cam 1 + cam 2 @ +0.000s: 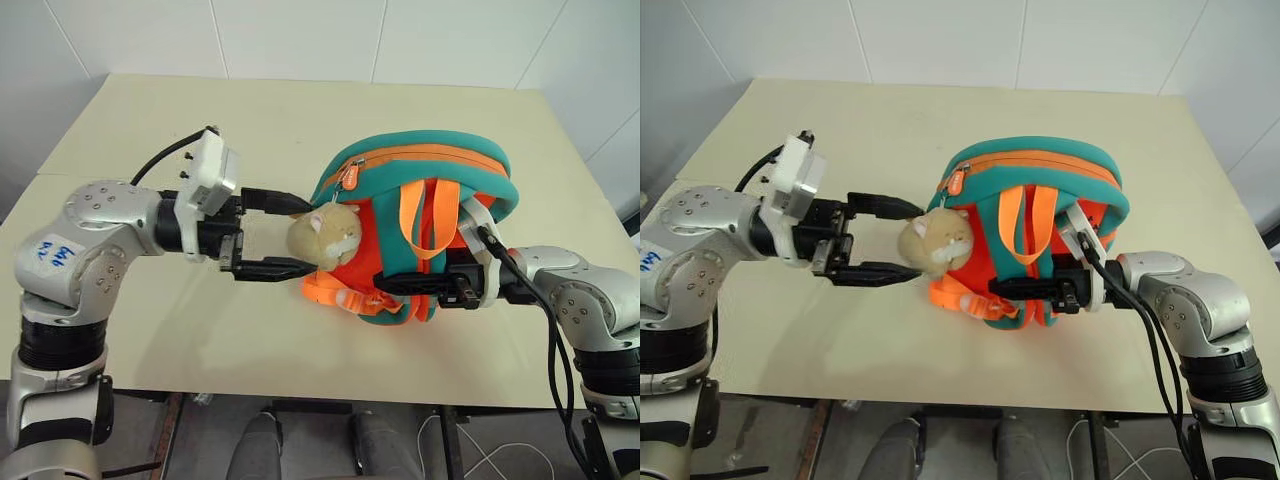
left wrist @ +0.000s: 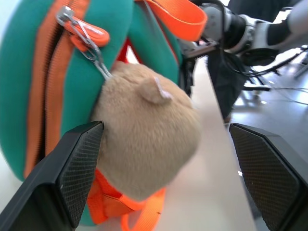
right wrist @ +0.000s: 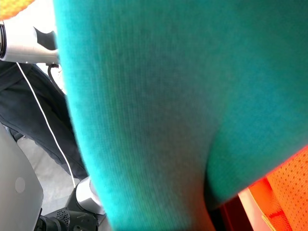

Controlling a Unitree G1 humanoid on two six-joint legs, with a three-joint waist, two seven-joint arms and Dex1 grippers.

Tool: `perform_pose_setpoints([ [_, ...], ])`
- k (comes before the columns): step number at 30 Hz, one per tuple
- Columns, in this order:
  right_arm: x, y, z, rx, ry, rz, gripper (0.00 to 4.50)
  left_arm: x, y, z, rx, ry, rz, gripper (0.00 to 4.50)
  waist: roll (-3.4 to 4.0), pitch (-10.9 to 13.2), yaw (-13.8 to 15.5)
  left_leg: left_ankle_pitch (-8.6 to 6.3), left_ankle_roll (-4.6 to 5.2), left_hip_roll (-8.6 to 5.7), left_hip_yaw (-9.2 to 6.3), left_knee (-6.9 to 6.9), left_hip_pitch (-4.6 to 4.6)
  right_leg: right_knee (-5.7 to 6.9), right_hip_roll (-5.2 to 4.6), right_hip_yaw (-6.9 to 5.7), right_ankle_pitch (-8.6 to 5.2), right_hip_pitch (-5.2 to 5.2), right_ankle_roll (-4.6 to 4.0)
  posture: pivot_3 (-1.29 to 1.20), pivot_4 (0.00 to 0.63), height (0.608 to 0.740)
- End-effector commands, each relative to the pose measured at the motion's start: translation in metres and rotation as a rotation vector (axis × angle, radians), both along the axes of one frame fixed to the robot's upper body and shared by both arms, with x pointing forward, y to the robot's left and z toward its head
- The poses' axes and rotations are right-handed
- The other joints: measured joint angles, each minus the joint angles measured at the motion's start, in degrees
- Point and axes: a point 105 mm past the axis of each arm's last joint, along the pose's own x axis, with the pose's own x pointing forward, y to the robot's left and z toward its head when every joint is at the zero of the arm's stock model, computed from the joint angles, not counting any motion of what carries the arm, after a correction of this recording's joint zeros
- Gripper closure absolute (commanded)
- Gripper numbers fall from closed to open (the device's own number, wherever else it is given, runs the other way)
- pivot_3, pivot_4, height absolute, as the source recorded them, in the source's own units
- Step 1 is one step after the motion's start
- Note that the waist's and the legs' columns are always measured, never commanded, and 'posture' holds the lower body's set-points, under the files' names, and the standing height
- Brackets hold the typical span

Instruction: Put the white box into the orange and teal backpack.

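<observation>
A: Pale beige counter point(image 1: 150, 330) against a white tiled wall, seen from the head camera. On it stands the small rounded orange and teal backpack point(image 1: 420, 180), zip along its top still open at the left end, with a tan plush animal charm point(image 1: 325, 235) hanging at its side. The left hand point(image 1: 285, 235) has its fingers spread wide on either side of the charm, gripping nothing.

B: And the right hand point(image 1: 1005, 288)?

A: Fingers together, pinched on the backpack's teal strap low at the front, steadying it.

B: Left wrist camera?

A: Both black fingers point(image 2: 72, 173) stand far apart, the charm between them; the silver zip pull point(image 2: 79, 31) sits just above it.

B: Right wrist camera?

A: Teal fabric pressed close, orange mesh at one corner.

B: The flat white box?

A: I can't find it on the counter; with the zip mostly closed, it's probably already inside.

B: So which step?

A: Likely reaching for the charm. Next, I'd judge, the left hand closes on the charm and pulls it.
</observation>
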Motion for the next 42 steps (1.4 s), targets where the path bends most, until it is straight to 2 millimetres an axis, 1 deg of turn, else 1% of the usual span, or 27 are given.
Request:
perform_pose_setpoints([
  [1, -0.003, 0.004, 0.004, 0.008, -0.02, 0.025, 4.5, 0.013, -0.01, -0.006, 0.012, -0.118, 0.077, 0.05, 0.0, 0.0, 0.08, 0.0, 0.0, 0.0, 0.0, 0.0, 0.0, -0.02, 0.0, 0.0, 0.0, 0.01, 0.01, 0.0, 0.15, 0.74],
  [3, -0.003, 0.004, 0.004, 0.01, -0.021, 0.025, 4.5, 0.014, -0.014, -0.006, -0.01, -0.137, 0.08, 0.05, 0.0, 0.0, 0.05, 0.0, 0.0, -0.01, 0.0, 0.0, 0.0, -0.03, 0.0, 0.0, 0.01, 0.01, 0.01, 0.0, 0.15, 0.74],
  [7, -0.004, 0.003, 0.005, 0.01, -0.024, 0.022, 4.5, 0.013, -0.016, -0.01, -0.002, -0.176, 0.064, 0.05, 0.0, 0.0, 0.08, 0.0, 0.0, 0.0, 0.01, -0.03, 0.0, -0.02, 0.0, 0.01, 0.0, 0.0, 0.01, 0.0, 0.15, 0.74],
  [10, -0.004, 0.003, 0.005, 0.01, -0.026, 0.018, 4.5, 0.014, -0.016, -0.005, -0.046, -0.177, 0.072, 0.05, 0.0, 0.0, 0.17, 0.0, 0.0, -0.02, 0.01, -0.01, 0.0, -0.02, -0.01, 0.01, 0.01, 0.01, 0.01, 0.0, 0.15, 0.74],
  [13, -0.004, 0.003, 0.005, 0.011, -0.026, 0.015, 4.5, 0.014, -0.013, 0.001, -0.069, -0.184, 0.071, 0.6, 0.0, 0.0, 0.17, 0.0, 0.0, -0.01, 0.0, 0.01, 0.0, -0.01, 0.0, 0.01, 0.01, 0.01, 0.01, 0.0, 0.15, 0.74],
  [14, -0.004, 0.003, 0.005, 0.011, -0.026, 0.014, 4.5, 0.013, -0.01, 0.002, -0.062, -0.184, 0.063, 0.88, 0.0, 0.0, 0.12, 0.0, 0.0, -0.01, 0.0, 0.01, 0.0, -0.01, 0.0, 0.01, 0.01, 0.01, 0.01, 0.0, 0.15, 0.74],
  [18, -0.004, 0.003, 0.005, 0.01, -0.026, 0.011, 4.5, 0.014, 0.003, 0.011, -0.049, -0.19, 0.066, 2.07, 0.0, 0.0, 0.02, 0.0, 0.0, -0.01, 0.0, -0.03, 0.0, -0.02, 0.0, 0.01, 0.01, 0.0, 0.01, 0.0, 0.15, 0.74],
  [19, -0.004, 0.003, 0.005, 0.01, -0.026, 0.01, 4.5, 0.015, 0.009, 0.015, -0.039, -0.199, 0.066, 2.39, 0.0, 0.0, 0.04, 0.0, 0.0, 0.0, 0.0, -0.03, 0.0, -0.02, 0.0, 0.0, 0.01, 0.0, 0.01, 0.0, 0.15, 0.74],
  [20, -0.004, 0.002, 0.004, 0.009, -0.024, 0.011, 4.5, 0.021, 0.023, 0.024, 0.013, -0.231, 0.085, 2.63, 0.0, 0.0, 0.03, 0.0, 0.0, -0.01, 0.0, -0.03, 0.0, -0.02, 0.0, 0.0, 0.01, 0.0, 0.01, 0.0, 0.15, 0.74],
  [21, -0.004, 0.002, 0.004, 0.008, -0.022, 0.013, 4.5, 0.028, 0.036, 0.033, 0.044, -0.252, 0.116, 2.63, -0.03, 0.01, -0.02, 0.0, 0.0, -0.01, 0.01, -0.02, 0.0, -0.02, 0.0, 0.0, 0.01, 0.0, 0.01, 0.0, 0.15, 0.74],
  [23, -0.004, 0.002, 0.004, 0.003, -0.019, 0.017, 4.5, 0.037, 0.054, 0.045, 0.094, -0.267, 0.152, 2.63, -0.03, 0.02, -0.24, 0.02, -0.02, 0.02, 0.0, -0.03, 0.0, 0.01, 0.07, -0.01, 0.03, -0.06, -0.03, 0.0, 0.15, 0.74],
  [26, -0.004, 0.001, 0.003, 0.0, -0.021, 0.016, 4.5, 0.044, 0.07, 0.045, 0.155, -0.242, 0.163, 2.63, 0.03, -0.01, -0.42, 0.02, -0.01, 0.0, 0.02, -0.1, 0.03, -0.06, 0.05, 0.0, 0.03, -0.02, -0.03, 0.0, 0.15, 0.74],
  [28, -0.003, 0.001, 0.004, 0.003, -0.023, 0.011, 4.5, 0.048, 0.074, 0.041, 0.159, -0.227, 0.171, 2.63, 0.03, -0.02, -0.32, 0.02, -0.01, -0.01, 0.05, -0.19, 0.05, -0.1, 0.0, 0.0, 0.01, 0.0, -0.03, 0.0, 0.15, 0.74],
  [30, -0.003, 0.001, 0.004, 0.009, -0.025, 0.005, 4.5, 0.058, 0.079, 0.031, 0.167, -0.215, 0.205, 2.63, 0.03, -0.02, -0.28, 0.02, -0.01, 0.02, 0.02, -0.22, 0.02, -0.09, 0.03, -0.02, 0.0, -0.06, -0.05, 0.0, 0.15, 0.74],
  [33, -0.005, 0.003, 0.003, 0.02, -0.021, -0.003, 4.5, 0.069, 0.081, 0.002, 0.203, -0.183, 0.224, 2.63, 0.03, -0.02, -0.53, 0.02, -0.01, 0.03, 0.03, -0.21, 0.02, -0.07, 0.02, -0.01, -0.01, -0.07, -0.05, 0.0, 0.15, 0.74],
  [35, -0.005, 0.004, 0.002, 0.031, -0.018, -0.012, 4.5, 0.077, 0.077, -0.026, 0.217, -0.148, 0.236, 2.63, 0.03, -0.02, -0.47, 0.01, 0.0, 0.03, 0.03, -0.2, 0.03, -0.05, 0.02, -0.01, -0.01, -0.06, -0.05, 0.0, 0.15, 0.74],
  [38, -0.005, 0.006, 0.001, 0.045, -0.015, -0.028, 4.5, 0.09, 0.07, -0.063, 0.274, -0.153, 0.256, 2.63, 0.03, -0.02, -0.36, 0.02, 0.0, 0.03, 0.03, -0.12, 0.04, 0.03, 0.02, 0.0, 0.0, -0.05, -0.05, 0.0, 0.15, 0.74],
  [40, -0.004, 0.007, 0.001, 0.051, -0.016, -0.04, 4.5, 0.094, 0.061, -0.082, 0.273, -0.125, 0.251, 2.63, 0.02, -0.02, -0.18, 0.02, 0.0, 0.02, 0.03, -0.04, 0.03, 0.09, 0.02, 0.0, 0.01, -0.05, -0.04, 0.0, 0.15, 0.74],
  [42, -0.003, 0.008, 0.001, 0.066, -0.016, -0.058, 4.5, 0.096, 0.055, -0.097, 0.272, -0.111, 0.242, 2.63, 0.02, -0.02, -0.07, 0.02, 0.0, 0.01, 0.03, -0.02, 0.03, 0.1, 0.02, 0.0, 0.02, -0.05, -0.02, 0.0, 0.15, 0.74],
])
